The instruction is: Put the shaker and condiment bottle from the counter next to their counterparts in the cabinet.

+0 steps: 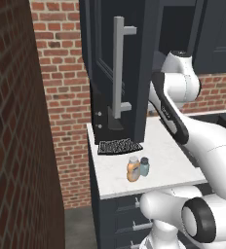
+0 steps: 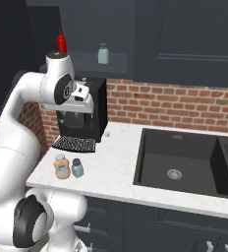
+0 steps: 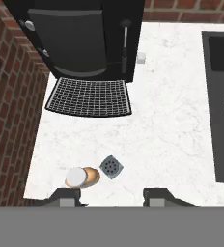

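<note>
1. My gripper (image 3: 111, 195) hangs high above the counter (image 2: 117, 167), looking down, holding nothing, its jaws part way apart.
2. The shaker (image 3: 111, 167) and the condiment bottle (image 3: 82, 177) stand touching, just in front of the coffee machine (image 2: 81, 114).
3. The cabinet (image 1: 116, 68) door is open, ready for them.

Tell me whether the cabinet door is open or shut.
Open: the cabinet door swings out over the counter, exposing a red bottle and jar inside.

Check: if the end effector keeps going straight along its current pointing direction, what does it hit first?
Probably the bare counter, just right of the shaker and condiment bottle. The end effector points down; depth is unclear.
</note>
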You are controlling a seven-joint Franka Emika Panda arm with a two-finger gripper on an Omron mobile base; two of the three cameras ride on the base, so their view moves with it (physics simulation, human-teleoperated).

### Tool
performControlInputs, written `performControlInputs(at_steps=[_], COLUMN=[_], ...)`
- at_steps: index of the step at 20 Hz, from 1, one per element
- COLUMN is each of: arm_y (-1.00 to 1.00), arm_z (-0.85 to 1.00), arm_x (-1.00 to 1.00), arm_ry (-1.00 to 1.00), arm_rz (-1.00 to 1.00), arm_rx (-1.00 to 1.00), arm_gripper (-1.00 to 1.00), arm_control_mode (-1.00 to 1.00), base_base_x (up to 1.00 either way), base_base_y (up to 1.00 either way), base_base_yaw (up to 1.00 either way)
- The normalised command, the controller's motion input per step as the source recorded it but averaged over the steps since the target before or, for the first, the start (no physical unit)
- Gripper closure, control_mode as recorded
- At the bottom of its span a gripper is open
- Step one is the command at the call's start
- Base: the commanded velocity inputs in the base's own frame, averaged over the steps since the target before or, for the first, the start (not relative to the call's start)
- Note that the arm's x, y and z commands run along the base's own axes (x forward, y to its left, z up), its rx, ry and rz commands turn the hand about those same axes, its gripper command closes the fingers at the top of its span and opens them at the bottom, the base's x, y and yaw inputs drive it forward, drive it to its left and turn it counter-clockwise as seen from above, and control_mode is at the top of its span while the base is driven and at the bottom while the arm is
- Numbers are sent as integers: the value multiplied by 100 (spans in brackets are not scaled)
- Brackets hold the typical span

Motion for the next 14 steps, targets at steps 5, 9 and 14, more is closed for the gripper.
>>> performControlInputs(at_steps=[5,9,14], arm_y=[0,-32,-65], arm_z=[-16,-11,-4], arm_x=[-5,-28,-49], arm_ry=[0,-3,-25], arm_rz=[0,28,72], arm_rx=[1,0,3], arm_gripper=[-100,-100,-100], arm_control_mode=[-100,-100,-100], base_base_x=[0,0,0], base_base_y=[0,0,0], base_base_yaw=[0,0,0])
